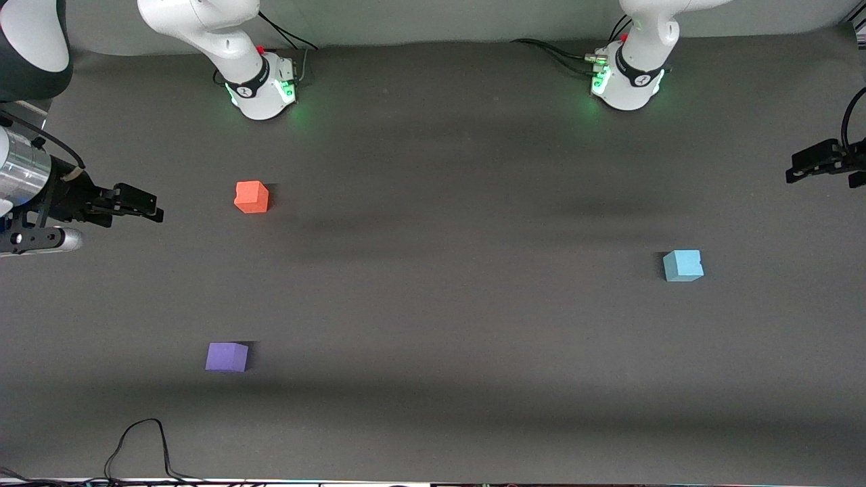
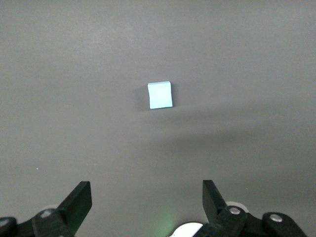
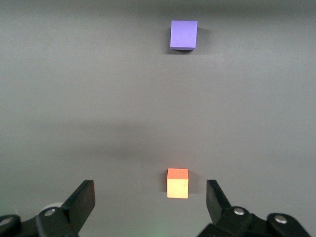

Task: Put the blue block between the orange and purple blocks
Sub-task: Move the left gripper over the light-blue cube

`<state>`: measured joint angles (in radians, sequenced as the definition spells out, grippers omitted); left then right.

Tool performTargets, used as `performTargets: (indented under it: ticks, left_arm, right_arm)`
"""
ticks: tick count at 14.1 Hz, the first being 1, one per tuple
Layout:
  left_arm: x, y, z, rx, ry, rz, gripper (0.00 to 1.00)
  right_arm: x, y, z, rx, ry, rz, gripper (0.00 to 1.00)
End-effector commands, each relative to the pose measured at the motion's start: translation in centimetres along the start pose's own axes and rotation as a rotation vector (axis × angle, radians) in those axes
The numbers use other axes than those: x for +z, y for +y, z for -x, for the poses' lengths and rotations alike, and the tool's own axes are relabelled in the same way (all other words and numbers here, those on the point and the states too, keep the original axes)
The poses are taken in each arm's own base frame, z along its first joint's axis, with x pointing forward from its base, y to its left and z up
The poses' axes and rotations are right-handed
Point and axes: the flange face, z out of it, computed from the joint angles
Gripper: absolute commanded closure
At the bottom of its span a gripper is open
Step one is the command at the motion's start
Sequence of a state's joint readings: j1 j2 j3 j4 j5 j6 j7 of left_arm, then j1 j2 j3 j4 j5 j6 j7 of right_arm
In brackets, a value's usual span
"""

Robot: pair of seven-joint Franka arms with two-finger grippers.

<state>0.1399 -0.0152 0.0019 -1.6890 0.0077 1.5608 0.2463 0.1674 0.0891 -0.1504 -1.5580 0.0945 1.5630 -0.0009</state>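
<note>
The light blue block (image 1: 682, 265) (image 2: 160, 95) lies alone on the dark table toward the left arm's end. The orange block (image 1: 252, 197) (image 3: 177, 183) sits toward the right arm's end. The purple block (image 1: 226, 357) (image 3: 183, 34) is nearer the front camera than the orange one, with a wide bare gap between them. My left gripper (image 1: 793, 169) (image 2: 146, 197) hangs open and empty at the table's left-arm end, apart from the blue block. My right gripper (image 1: 154, 207) (image 3: 150, 197) hangs open and empty at the right-arm end, level with the orange block and not touching it.
The right arm's base (image 1: 260, 88) and the left arm's base (image 1: 629, 81) stand along the table's edge farthest from the front camera. A black cable (image 1: 139, 443) loops onto the table at the edge nearest the front camera, toward the right arm's end.
</note>
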Motion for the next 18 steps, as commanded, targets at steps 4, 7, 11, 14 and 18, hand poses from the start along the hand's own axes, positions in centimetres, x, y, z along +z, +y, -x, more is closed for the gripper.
performTargets:
  ticks: [4, 7, 11, 14, 18]
  left_arm:
    - [8.7, 2.6, 0.5, 0.063, 0.046, -0.019, 0.00]
    - [14.7, 3.2, 0.4, 0.078, 0.071, -0.025, 0.00]
    - [21.0, 3.1, -1.0, 0.084, 0.074, -0.025, 0.00]
    - [25.2, 2.8, -2.5, 0.091, 0.075, -0.023, 0.00]
    - [30.7, 2.2, -4.4, 0.112, 0.105, -0.049, 0.00]
  right_arm:
    - [0.1, -0.1, 0.1, 0.018, -0.003, -0.013, 0.00]
    - [0.2, -0.1, 0.0, 0.017, -0.002, -0.013, 0.00]
    - [0.8, 0.0, 0.0, 0.019, -0.003, -0.013, 0.00]
    - [0.9, 0.0, 0.0, 0.020, -0.005, -0.013, 0.00]
    - [1.1, -0.1, -0.2, 0.021, -0.002, -0.024, 0.00]
